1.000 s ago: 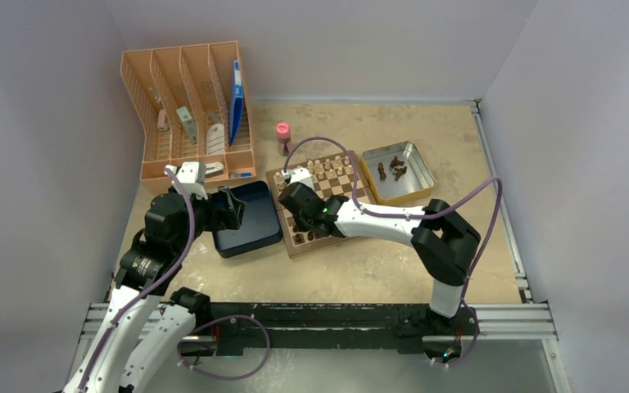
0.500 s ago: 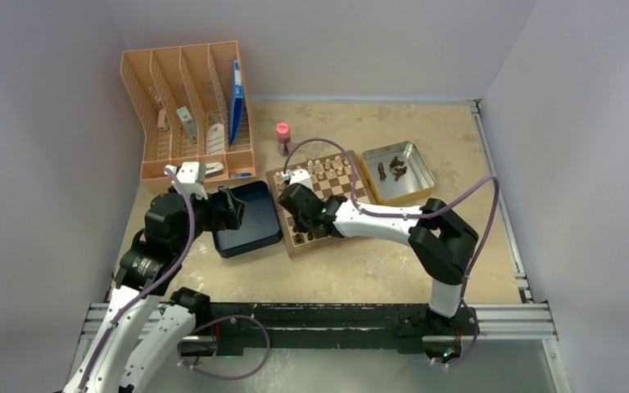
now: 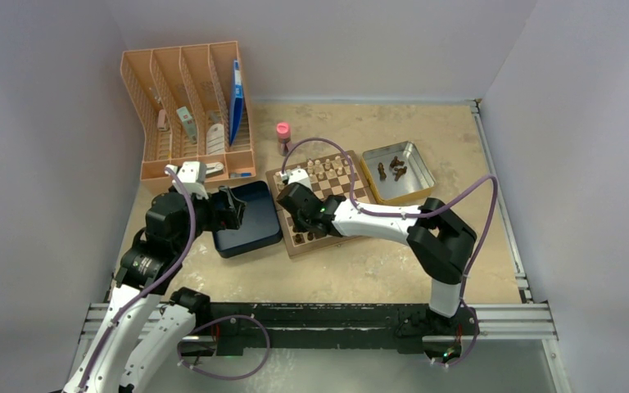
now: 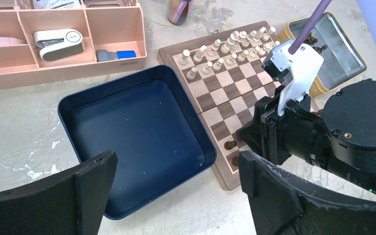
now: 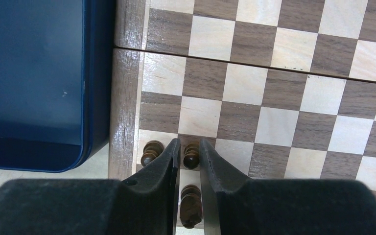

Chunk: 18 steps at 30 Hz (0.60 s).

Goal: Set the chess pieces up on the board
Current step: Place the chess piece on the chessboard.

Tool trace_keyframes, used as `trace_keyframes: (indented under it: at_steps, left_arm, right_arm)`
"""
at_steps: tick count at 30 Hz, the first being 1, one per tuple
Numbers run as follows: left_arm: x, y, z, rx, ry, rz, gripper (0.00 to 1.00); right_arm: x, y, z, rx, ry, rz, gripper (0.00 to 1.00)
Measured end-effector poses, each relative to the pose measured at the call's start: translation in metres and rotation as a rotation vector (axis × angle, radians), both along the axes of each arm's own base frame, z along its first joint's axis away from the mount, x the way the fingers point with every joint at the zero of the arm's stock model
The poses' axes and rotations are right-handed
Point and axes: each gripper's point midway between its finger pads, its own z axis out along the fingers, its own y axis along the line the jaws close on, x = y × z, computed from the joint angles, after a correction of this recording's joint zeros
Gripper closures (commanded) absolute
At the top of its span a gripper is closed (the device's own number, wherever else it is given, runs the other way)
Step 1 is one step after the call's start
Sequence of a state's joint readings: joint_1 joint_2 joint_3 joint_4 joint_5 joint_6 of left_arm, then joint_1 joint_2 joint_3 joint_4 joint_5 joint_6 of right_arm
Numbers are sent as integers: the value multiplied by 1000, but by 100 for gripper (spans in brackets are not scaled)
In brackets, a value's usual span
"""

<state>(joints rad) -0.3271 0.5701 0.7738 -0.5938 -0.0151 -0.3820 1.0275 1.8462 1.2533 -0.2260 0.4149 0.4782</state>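
Right wrist view showed the right gripper [image 5: 190, 143] with its jaws drawn narrow around a dark pawn [image 5: 191, 156], and to my eye they pinched its head, though I could not swear the pads pressed firmly. The pawn stood upright, its long axis vertical, directly between the fingertips and on a square near the near-left corner of the board [image 5: 293, 98]. A second dark piece [image 5: 190, 213] stood on the square behind it toward the near edge, and a third [image 5: 149, 152] stood just outside the left finger, beside the board's left border. Any release, I judged, would want a straight lift so neither neighbour got knocked. The right arm was plainly the nearer one: it reached leftward across the tabletop from its base, elbow bent, wrist tipped down over that corner. The left gripper [image 4: 176, 164] hung with jaws spread wide and empty above the left edge of the blue box [image 4: 137, 127], beside the board's left edge.
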Motion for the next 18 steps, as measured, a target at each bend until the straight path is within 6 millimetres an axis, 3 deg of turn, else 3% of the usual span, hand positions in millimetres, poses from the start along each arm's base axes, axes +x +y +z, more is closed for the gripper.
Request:
trace_keyframes:
  at_steps: [18]
  left_arm:
    - [0, 0, 0, 0, -1, 1, 5]
  right_arm:
    - [0, 0, 1, -3, 1, 0, 77]
